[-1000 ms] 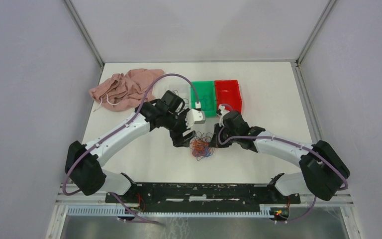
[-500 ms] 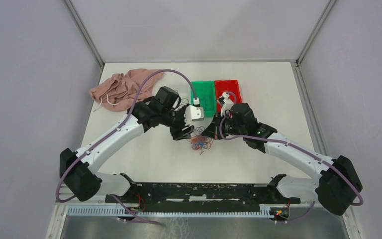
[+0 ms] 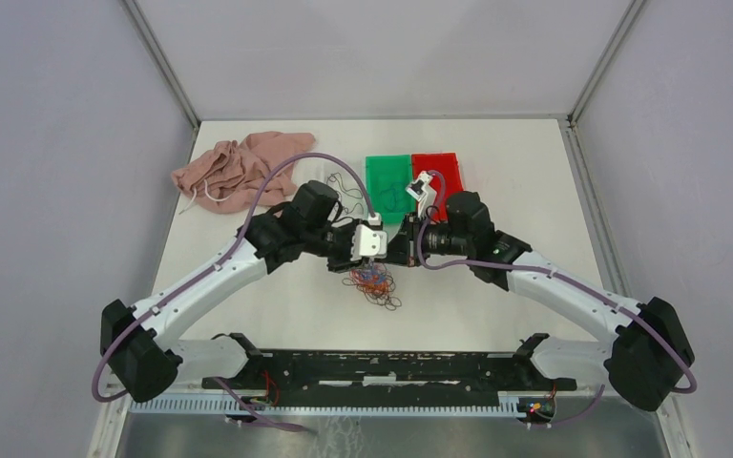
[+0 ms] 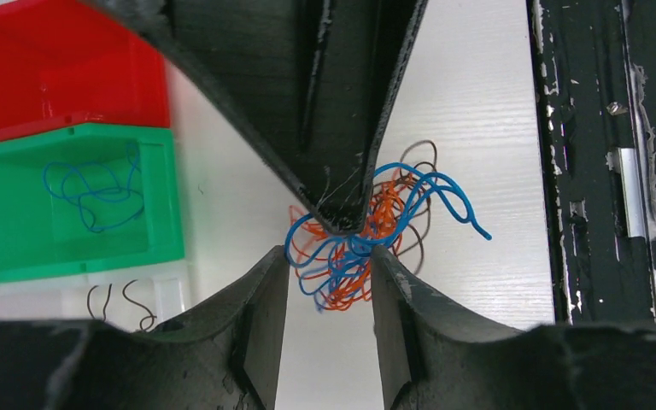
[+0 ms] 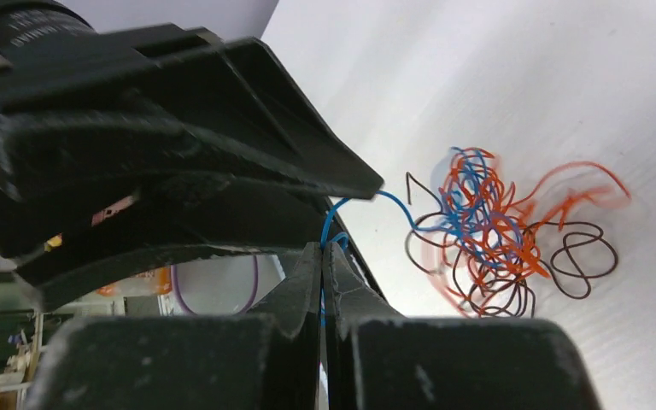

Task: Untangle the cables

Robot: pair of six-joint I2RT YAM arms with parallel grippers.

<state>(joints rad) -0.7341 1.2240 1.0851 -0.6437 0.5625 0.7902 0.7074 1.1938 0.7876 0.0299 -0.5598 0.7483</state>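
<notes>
The cables are a small wad of thin orange, blue and dark curly wires at mid-table. In the left wrist view the cables lie just past my left gripper, whose jaws stand apart with blue and orange loops between the tips. My right gripper is shut on a blue strand that runs out to the wad. From above, my left gripper and my right gripper face each other over the wad.
A green bin holding a loose blue wire and a red bin stand behind the grippers. Dark wires lie beside the green bin. A pink cloth lies at the back left. A black rail runs along the near edge.
My left gripper's jaws have narrowed and it has risen a little over the wad. The right gripper has drawn back toward the bins with its strand, and the wad has shifted slightly left.
</notes>
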